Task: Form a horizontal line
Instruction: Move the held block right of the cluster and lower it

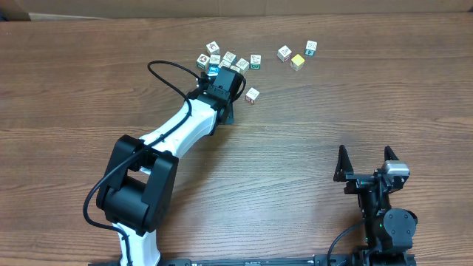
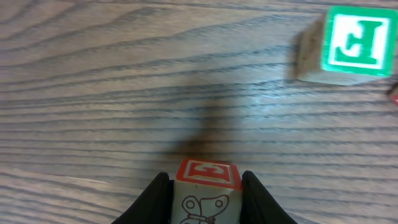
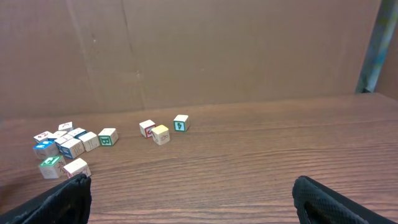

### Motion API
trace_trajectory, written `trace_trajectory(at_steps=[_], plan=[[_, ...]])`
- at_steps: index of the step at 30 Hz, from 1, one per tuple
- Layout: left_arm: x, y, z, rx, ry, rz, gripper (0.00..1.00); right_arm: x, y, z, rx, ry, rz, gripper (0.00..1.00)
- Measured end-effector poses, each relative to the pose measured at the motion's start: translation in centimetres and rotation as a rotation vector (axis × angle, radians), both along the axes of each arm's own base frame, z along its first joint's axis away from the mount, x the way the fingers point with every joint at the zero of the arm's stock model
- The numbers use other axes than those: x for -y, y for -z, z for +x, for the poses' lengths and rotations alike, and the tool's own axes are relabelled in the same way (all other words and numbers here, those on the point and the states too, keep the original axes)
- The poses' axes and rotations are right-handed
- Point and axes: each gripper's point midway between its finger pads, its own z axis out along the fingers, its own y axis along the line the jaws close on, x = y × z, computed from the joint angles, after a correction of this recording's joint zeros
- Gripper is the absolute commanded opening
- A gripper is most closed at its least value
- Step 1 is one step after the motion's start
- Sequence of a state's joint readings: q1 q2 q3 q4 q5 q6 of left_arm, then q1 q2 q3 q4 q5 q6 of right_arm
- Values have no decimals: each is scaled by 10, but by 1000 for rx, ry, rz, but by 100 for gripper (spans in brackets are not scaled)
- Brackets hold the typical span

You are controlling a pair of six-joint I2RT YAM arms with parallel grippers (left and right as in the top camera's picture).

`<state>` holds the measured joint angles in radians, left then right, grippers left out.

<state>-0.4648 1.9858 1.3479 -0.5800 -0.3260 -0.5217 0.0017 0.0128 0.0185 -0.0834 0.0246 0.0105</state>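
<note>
My left fingers (image 2: pixel 152 202) are closed most of the way on a red-topped cube (image 2: pixel 208 186), one black pad against each side. On the face turned toward the wrist camera I can make out a butterfly outline. I cannot tell whether the cube touches the counter (image 1: pixel 355 103) or sits just above it. A dark shadow lies on the wood ahead of it. Further ahead and to the right, well apart from the held cube, a green cube (image 2: pixel 354 40) with a green letter on its face rests on the wood.

From overhead, the left arm reaches out to the far side of the counter, left of centre, and its wrist covers part of a loose clump of cubes (image 1: pixel 213 53). The line (image 1: pixel 242 63) starts just right of that wrist: a short row of cubes touching one another, ending at a green-faced one. The arm hides its near end, so I cannot count them. A lone cube (image 1: pixel 252 94) sits nearer to me, just beside the wrist.

Off to the right, three more cubes lie apart from the line, a yellow cube (image 1: pixel 297 62) among them.

My right fingers (image 3: pixel 59 202) are spread wide with nothing between them, at the near right edge, well away from every cube.
</note>
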Motion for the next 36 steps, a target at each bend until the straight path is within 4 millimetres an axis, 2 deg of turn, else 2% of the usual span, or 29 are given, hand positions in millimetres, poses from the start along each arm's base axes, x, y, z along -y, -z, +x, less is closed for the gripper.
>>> trace_trajectory(at_steps=[9,13,15,23,36], plan=[[-18,1,0,-13,-58,18,25,0,0,0,0,0,0,100],[-19,2,-2,-18,-61,20,25,0,0,0,-1,0,0,100],[-19,2,-2,-19,-62,20,22,0,0,0,0,0,0,100],[-19,2,-2,-18,-64,19,26,0,0,0,0,0,0,100],[-18,1,0,-11,-64,15,26,0,0,0,0,0,0,100]])
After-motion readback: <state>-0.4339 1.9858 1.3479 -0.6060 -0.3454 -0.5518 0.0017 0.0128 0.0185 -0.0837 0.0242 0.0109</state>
